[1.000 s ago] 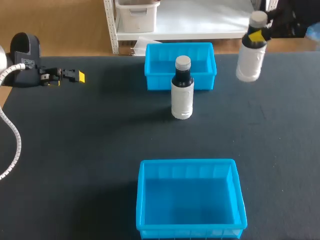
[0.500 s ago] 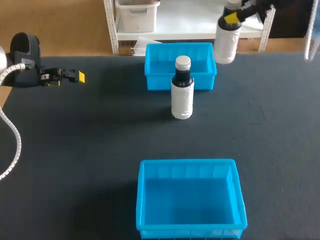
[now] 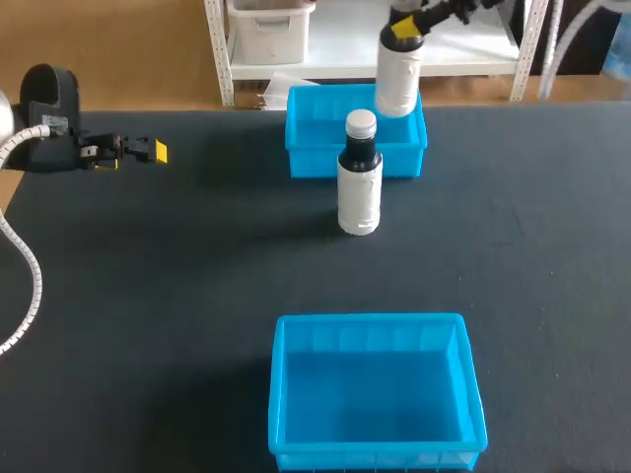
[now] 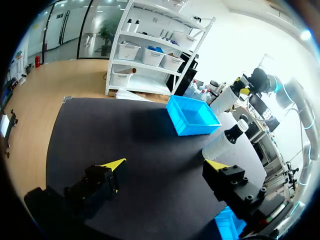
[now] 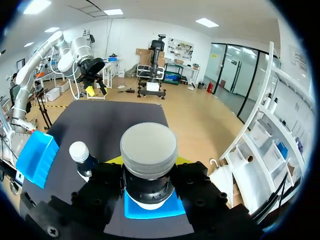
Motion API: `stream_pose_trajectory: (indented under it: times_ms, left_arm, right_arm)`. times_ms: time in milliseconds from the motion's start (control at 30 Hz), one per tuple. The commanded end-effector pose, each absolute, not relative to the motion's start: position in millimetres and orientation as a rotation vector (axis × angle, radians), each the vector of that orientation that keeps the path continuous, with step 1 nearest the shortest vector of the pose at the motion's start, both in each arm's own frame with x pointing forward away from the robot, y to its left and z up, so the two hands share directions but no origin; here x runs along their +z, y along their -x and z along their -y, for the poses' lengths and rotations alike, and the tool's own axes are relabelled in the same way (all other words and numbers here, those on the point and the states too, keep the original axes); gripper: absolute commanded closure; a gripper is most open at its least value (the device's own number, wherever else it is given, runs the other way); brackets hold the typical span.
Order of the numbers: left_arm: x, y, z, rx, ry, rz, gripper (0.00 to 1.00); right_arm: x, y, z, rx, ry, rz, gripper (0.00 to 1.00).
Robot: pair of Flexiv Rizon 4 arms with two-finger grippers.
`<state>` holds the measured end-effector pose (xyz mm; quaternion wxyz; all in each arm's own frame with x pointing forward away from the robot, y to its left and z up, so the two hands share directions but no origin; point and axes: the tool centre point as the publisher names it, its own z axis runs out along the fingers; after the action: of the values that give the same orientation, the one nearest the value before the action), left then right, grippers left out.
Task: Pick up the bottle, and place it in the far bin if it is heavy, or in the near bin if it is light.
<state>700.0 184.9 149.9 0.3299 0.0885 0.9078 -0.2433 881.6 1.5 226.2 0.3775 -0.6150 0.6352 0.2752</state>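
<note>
My right gripper (image 3: 404,28) is shut on the neck of a white bottle (image 3: 397,77) with a grey cap (image 5: 148,149). The bottle hangs upright above the right part of the far blue bin (image 3: 314,138); in the right wrist view that bin (image 5: 165,209) shows directly beneath it. A second bottle (image 3: 360,182), with a dark neck, white label and grey cap, stands on the table just in front of the far bin. The near blue bin (image 3: 296,394) has nothing in it. My left gripper (image 3: 158,151) stays at the table's far left, open (image 4: 164,165) and holding nothing.
In the left wrist view, the standing bottle (image 4: 224,141), the far bin (image 4: 192,116) and the held bottle (image 4: 226,98) all lie ahead of the left gripper. A wide stretch of dark tabletop (image 3: 177,276) separates the two bins.
My right arm has carried the white bottle leftward and farther back, from over the table's right side to above the far bin. The left arm and the standing bottle have not moved.
</note>
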Motion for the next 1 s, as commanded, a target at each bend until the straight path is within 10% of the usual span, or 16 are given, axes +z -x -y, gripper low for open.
stream_pose_trajectory:
  times_ms: [33, 1000]
  left_arm:
    - [149.9, -700.0, -184.9, -0.636, -0.231, -2.374, 0.00]
    - [149.9, -700.0, -184.9, -0.636, -0.231, -2.374, 0.00]
  right_arm:
    - [222.2, -897.8, -20.7, 0.798, 1.649, -1.610, 1.00]
    - [173.6, -916.8, -96.2, 0.932, 1.715, -1.561, 1.00]
